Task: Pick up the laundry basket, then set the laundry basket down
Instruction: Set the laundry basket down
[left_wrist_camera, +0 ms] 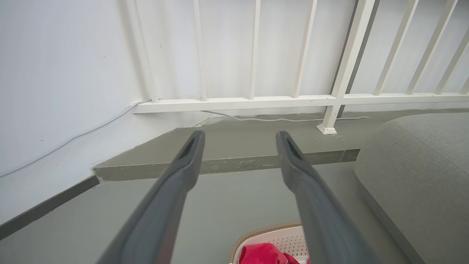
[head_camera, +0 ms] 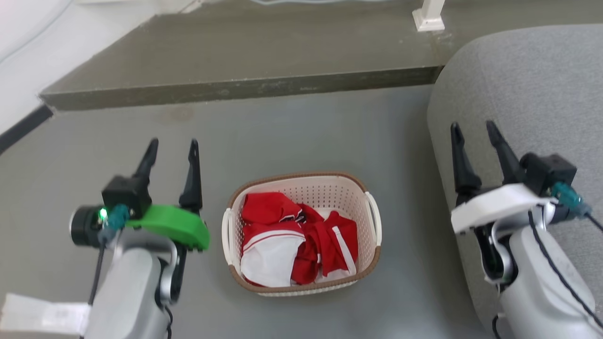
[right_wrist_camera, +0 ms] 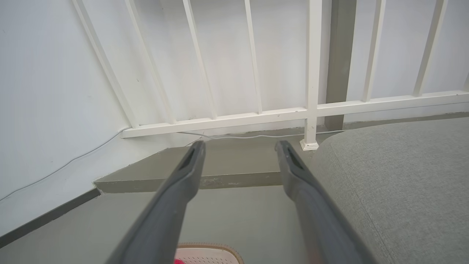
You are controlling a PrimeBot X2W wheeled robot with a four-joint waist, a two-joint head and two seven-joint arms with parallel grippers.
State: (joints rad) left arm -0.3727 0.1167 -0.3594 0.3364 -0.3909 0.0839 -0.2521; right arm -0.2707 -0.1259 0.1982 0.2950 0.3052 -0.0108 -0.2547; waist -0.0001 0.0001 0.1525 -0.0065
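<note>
Left gripper (head_camera: 174, 141): fingers spread, holding nothing, just left of the basket | right gripper (head_camera: 473, 124): fingers spread, empty, seen against the grey sofa (head_camera: 527, 80) | laundry basket (head_camera: 325, 192): upright on the grey floor (head_camera: 306, 132) between both arms, touched by neither | red-and-white clothes (head_camera: 301, 235): piled inside it

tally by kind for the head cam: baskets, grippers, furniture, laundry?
Laundry basket: 1
Grippers: 2 (left gripper, right gripper), both open
Grey sofa: 1
Clothes pile: 1, red and white, pieces not separable
Total: 5
</note>
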